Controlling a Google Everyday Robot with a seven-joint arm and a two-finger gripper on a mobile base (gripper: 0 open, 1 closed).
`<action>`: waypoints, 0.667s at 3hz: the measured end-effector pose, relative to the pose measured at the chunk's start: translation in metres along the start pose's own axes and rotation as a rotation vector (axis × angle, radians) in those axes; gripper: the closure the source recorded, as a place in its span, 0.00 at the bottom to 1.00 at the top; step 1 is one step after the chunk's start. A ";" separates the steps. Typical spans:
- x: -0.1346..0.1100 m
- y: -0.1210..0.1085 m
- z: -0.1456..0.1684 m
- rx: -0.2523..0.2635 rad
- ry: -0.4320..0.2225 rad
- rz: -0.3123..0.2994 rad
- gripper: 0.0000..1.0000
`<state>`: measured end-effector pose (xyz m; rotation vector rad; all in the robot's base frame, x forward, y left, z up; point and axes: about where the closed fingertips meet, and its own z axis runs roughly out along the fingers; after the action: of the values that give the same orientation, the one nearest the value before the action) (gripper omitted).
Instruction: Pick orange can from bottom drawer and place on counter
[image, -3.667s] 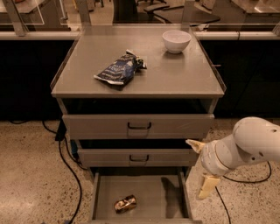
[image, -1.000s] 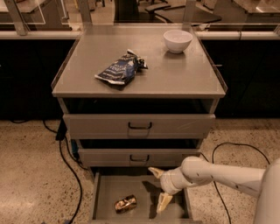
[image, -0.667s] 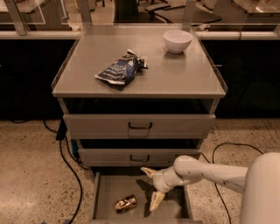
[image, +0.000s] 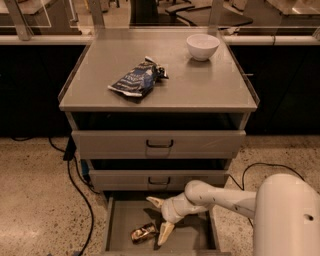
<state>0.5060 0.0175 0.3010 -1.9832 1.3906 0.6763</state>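
Observation:
The orange can (image: 144, 233) lies on its side in the open bottom drawer (image: 123, 215), near its front middle. My gripper (image: 160, 218) is down inside the drawer, just right of the can, with its pale fingers (image: 165, 232) spread apart. The lower finger is close beside the can's right end; I cannot tell whether it touches. The gripper holds nothing. The white arm reaches in from the lower right. The counter (image: 200, 87) is the grey top of the cabinet above.
A dark blue foil snack bag (image: 136, 78) lies on the counter's left middle and a white bowl (image: 202, 46) stands at its back right. Two upper drawers with dark handles (image: 159, 144) are shut. Black cables (image: 75, 190) run on the floor at the left.
The gripper has come from right of the cabinet down into the bottom drawer and moved left, up beside the can. The can, bag and bowl have not moved.

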 end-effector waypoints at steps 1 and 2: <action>-0.007 0.008 0.022 -0.027 -0.036 0.006 0.00; -0.013 0.025 0.041 -0.087 0.094 -0.017 0.00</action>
<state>0.4754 0.0489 0.2772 -2.1169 1.4195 0.6537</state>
